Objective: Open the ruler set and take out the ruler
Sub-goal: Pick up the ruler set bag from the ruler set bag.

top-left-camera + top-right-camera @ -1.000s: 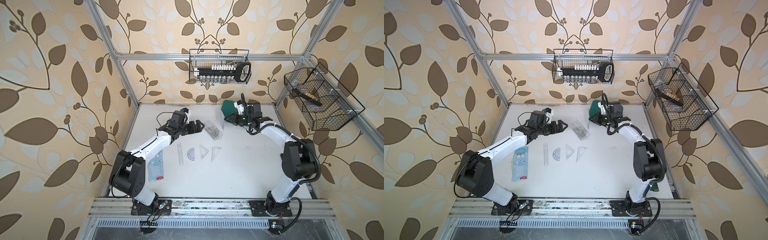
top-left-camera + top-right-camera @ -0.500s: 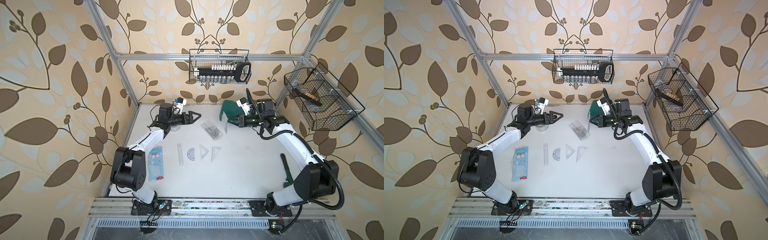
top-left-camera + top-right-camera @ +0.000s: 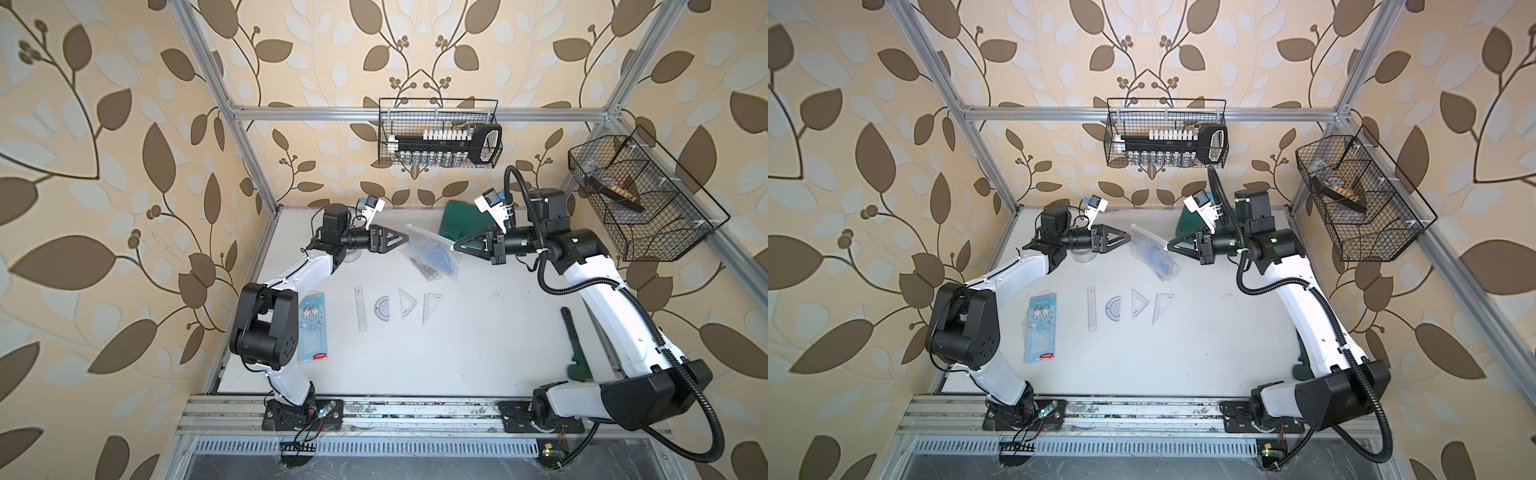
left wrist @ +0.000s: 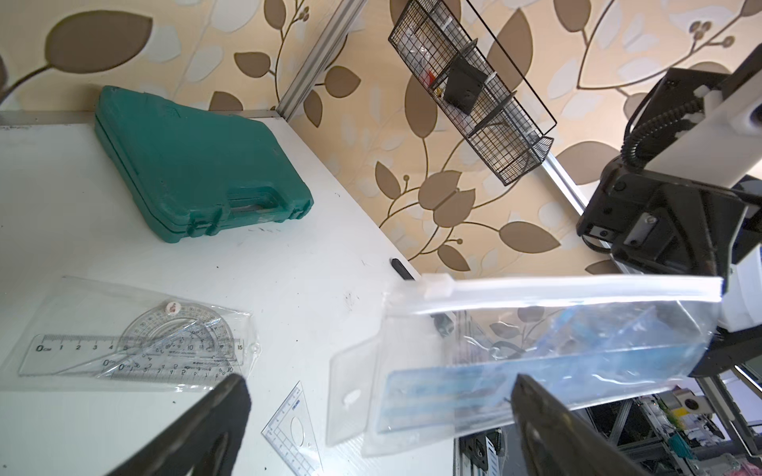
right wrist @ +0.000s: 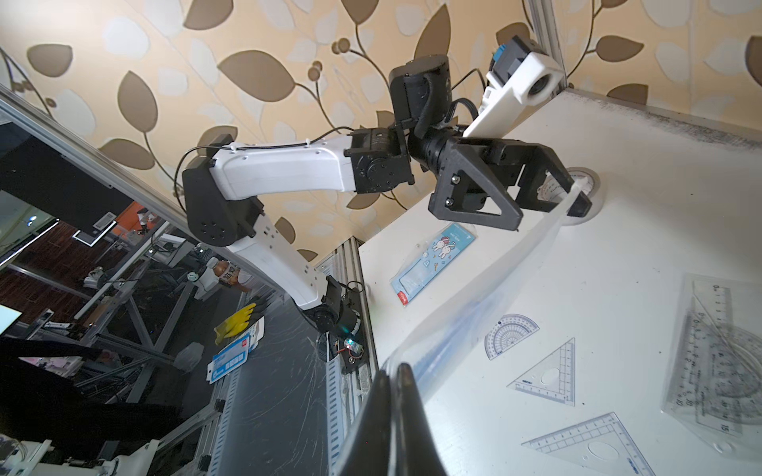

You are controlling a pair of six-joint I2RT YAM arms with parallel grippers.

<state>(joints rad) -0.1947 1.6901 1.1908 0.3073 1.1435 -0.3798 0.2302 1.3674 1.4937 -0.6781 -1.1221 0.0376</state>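
The ruler set (image 3: 430, 251) (image 3: 1152, 251) is a clear zip pouch with blue pieces inside, and it hangs in the air over the back of the table. My right gripper (image 3: 455, 246) (image 3: 1169, 247) (image 5: 393, 371) is shut on one end of it. In the left wrist view its white zip strip with the slider (image 4: 437, 286) runs along one long edge, and a blue ruler (image 4: 449, 389) shows through the plastic. My left gripper (image 3: 406, 237) (image 3: 1128, 239) (image 4: 379, 383) is open and faces the pouch's free end, its fingers on either side and not touching it.
A second clear pouch of rulers (image 3: 426, 271) (image 4: 132, 350) lies under the held one. A loose clear ruler (image 3: 361, 308), a protractor (image 3: 383, 308) and two set squares (image 3: 407, 303) lie mid-table. A rabbit-print pouch (image 3: 312, 328) lies left. A green case (image 3: 455, 216) sits at the back, a green tool (image 3: 575, 345) at the right.
Both arms have swung round to face each other. The right gripper has carried the blue set away from the green case and turned it toward the left gripper, which has risen off the table.
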